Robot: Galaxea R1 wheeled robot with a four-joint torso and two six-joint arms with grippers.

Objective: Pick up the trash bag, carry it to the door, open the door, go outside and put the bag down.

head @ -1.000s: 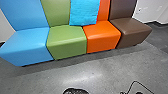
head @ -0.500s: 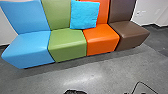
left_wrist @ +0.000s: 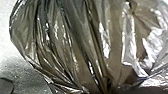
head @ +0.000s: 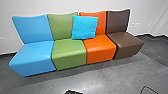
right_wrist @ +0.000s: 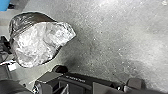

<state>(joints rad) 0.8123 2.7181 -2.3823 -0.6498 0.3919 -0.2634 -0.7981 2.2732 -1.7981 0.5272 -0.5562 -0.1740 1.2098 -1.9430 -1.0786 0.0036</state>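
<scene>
While the head view looks over a four-part seat, we see the trash bag (left_wrist: 75, 45) close up in the left wrist view, its thin, shiny plastic gathered into folds. It also shows in the right wrist view, rounded and crinkled, against the grey floor (head: 112, 80); we cannot tell whether it touches the floor. Nor can we tell whether either end effector is apart, together or clamped on something. In the head view, the seat's blue section (head: 32, 56) is at the left, then the green section (head: 68, 52) and the orange section (head: 100, 47), with the brown section (head: 125, 42) at the right. A bright blue pillow (head: 84, 27), upper middle, leans across the green and orange backrests. Behind stands a pale wall (head: 60, 6), and a thin black loop (head: 147, 86) shows at the lower right.
</scene>
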